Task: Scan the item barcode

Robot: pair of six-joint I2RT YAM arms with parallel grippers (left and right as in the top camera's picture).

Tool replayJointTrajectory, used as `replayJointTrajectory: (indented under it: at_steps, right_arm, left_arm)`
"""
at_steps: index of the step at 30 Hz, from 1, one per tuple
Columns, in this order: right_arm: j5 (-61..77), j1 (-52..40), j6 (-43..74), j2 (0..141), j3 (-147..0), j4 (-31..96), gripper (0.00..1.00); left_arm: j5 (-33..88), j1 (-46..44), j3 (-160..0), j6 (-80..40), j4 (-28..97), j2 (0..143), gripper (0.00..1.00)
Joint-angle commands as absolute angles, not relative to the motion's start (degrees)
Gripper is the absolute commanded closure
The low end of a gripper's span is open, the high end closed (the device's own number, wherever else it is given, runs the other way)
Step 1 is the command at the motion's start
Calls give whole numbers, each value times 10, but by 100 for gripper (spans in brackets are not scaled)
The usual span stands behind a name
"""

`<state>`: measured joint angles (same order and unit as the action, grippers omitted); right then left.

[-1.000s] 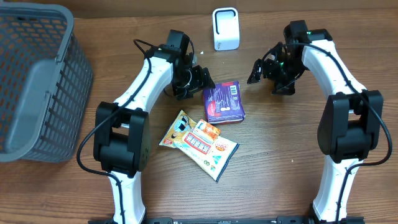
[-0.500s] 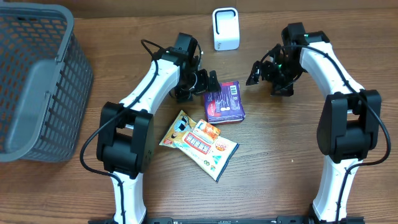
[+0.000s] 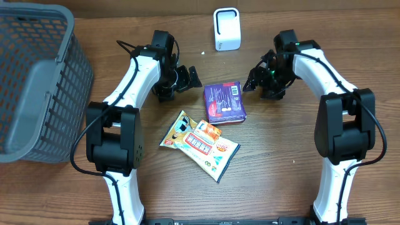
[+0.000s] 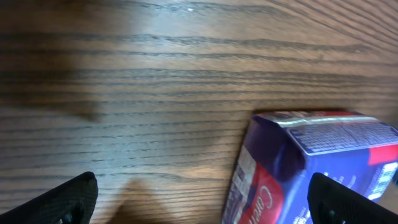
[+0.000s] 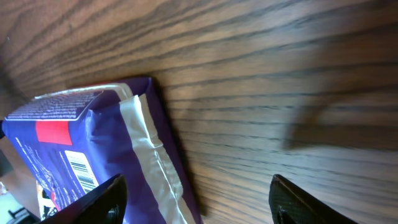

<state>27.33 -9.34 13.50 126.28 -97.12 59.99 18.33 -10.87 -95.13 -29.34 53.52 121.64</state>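
Observation:
The item, a purple box (image 3: 225,103), lies flat on the table with its barcode (image 3: 235,90) facing up near its far right corner. My left gripper (image 3: 189,79) is just left of the box, open and empty. In the left wrist view the purple box (image 4: 311,165) lies ahead, in line with the right finger, not between the wide-open left gripper (image 4: 202,205) tips. My right gripper (image 3: 249,82) stands at the box's far right corner, open. Seen from the right wrist, the purple box (image 5: 93,143) reaches past the left finger of the right gripper (image 5: 202,205). A white scanner (image 3: 226,29) stands at the back.
A colourful snack packet (image 3: 200,142) lies in front of the box. A grey mesh basket (image 3: 37,81) fills the far left of the table. The wooden table (image 3: 294,156) shows bare at the right and front.
My left gripper has let its jaws open wide and drawn back left, away from the box. The right gripper has moved left up to the box's corner. The box has stayed in place.

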Motion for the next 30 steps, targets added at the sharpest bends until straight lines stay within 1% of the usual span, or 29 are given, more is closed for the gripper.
replayJointTrajectory:
  at_steps: [1,9,15,17,20,21,25,30]
  right_arm:
    - [286,-104,137,1253,-953,587,27]
    - [353,-107,128,1253,-924,578,27]
    - [393,-89,117,1253,-924,584,28]
    - [402,-83,117,1253,-924,583,28]
    - [417,-73,117,1253,-924,583,29]
    - [424,-70,114,1253,-924,583,29]
    - [491,-56,70,1253,-924,577,30]
    - [515,-62,58,1253,-923,569,32]
  left_arm:
    - [148,-112,-947,-325,541,1216,1]
    - [129,-112,-947,-328,555,1216,0]
    - [130,-114,-947,-328,563,1216,0]
    - [129,-115,-947,-328,564,1216,3]
    - [129,-118,-947,-328,563,1216,12]
    - [129,-119,-947,-328,563,1216,13]
    - [129,-128,-947,-328,562,1216,14]
    - [129,-139,-947,-328,557,1216,14]
